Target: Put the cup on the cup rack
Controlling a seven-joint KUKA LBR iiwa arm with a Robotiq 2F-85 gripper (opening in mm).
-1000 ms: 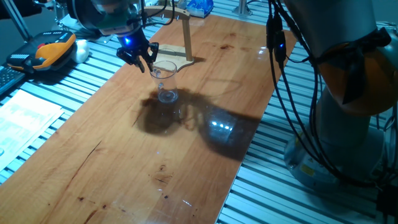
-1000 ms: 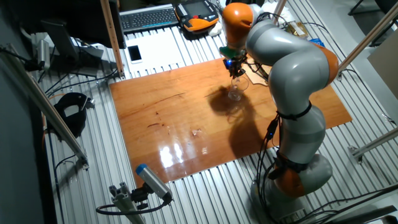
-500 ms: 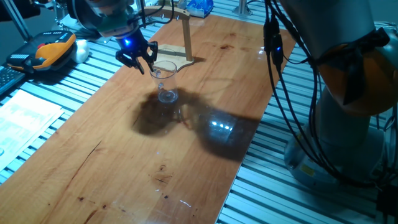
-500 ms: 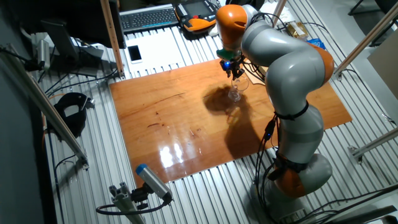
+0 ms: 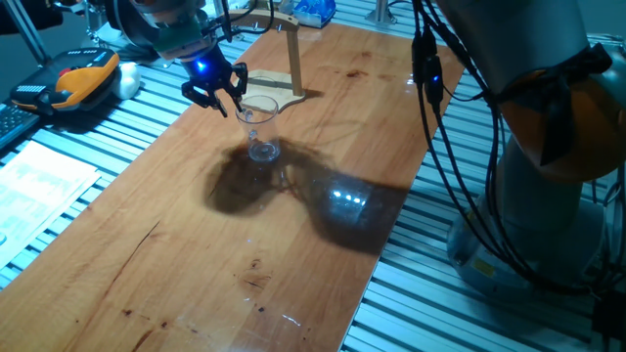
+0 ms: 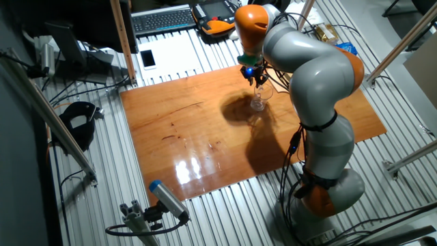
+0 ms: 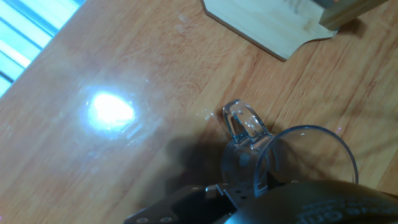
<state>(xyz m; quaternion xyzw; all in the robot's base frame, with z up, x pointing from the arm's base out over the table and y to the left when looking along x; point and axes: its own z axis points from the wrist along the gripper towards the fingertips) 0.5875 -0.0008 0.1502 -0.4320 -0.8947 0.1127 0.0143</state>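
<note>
on wooden tabletop point(image 5: 196, 244): cup point(image 5: 260, 129), cup rack point(image 5: 286, 59).

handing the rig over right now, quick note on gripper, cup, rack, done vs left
Gripper: at the cup's rim; whether it is clamped cannot be told.
Cup: upright on the wooden table, handle toward the rack in the hand view.
Cup rack: standing at the table's far end, just beyond the cup, nothing on it.
Done: approach to the cup.
Left: confirm the grasp, lift, hang the cup on the rack.
</note>
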